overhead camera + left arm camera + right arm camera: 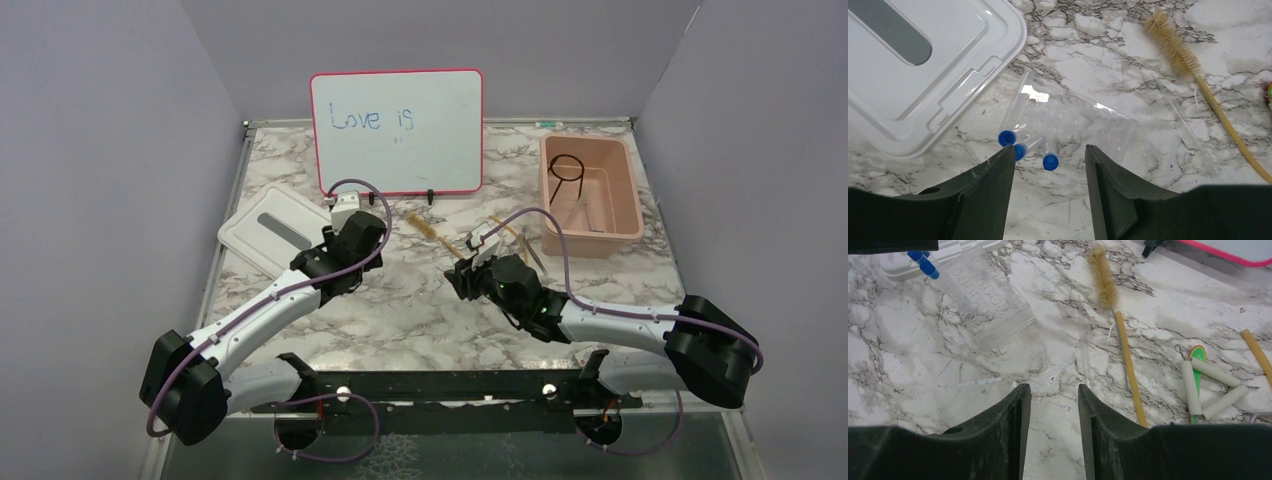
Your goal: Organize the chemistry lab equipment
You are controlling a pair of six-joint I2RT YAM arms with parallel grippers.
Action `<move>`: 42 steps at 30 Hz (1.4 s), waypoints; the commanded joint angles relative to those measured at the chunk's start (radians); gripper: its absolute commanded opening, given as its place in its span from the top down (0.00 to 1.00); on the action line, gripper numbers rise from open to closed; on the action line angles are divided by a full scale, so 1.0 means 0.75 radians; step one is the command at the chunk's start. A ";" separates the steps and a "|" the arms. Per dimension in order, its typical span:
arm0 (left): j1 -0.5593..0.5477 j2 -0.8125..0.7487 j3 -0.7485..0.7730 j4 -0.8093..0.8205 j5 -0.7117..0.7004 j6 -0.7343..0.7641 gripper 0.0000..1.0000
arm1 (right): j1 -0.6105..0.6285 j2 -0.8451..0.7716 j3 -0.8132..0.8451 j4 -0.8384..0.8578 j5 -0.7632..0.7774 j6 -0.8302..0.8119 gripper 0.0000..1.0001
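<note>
Left pincer point(1050, 150) hangs spread just short of the blue-capped tubes point(1050, 161), probably lining up a grab; right pincer point(1054, 390) spread too, empty.

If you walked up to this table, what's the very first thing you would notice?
Probably the red-framed whiteboard standing at the back of the table, with "Love is" written on it. Next, the pink bin at the back right, with a black wire ring inside. Up close, three blue-capped tubes lie at the edge of a clear tray in front of the left hand, beside a white lid.
</note>
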 commanded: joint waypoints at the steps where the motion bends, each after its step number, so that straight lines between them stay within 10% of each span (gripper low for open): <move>1: 0.038 0.010 0.006 -0.042 0.028 -0.018 0.43 | 0.003 0.010 0.030 0.033 0.011 0.011 0.56; 42: 0.077 0.038 0.000 -0.068 0.060 -0.043 0.45 | 0.003 0.029 0.028 0.041 0.011 0.011 0.57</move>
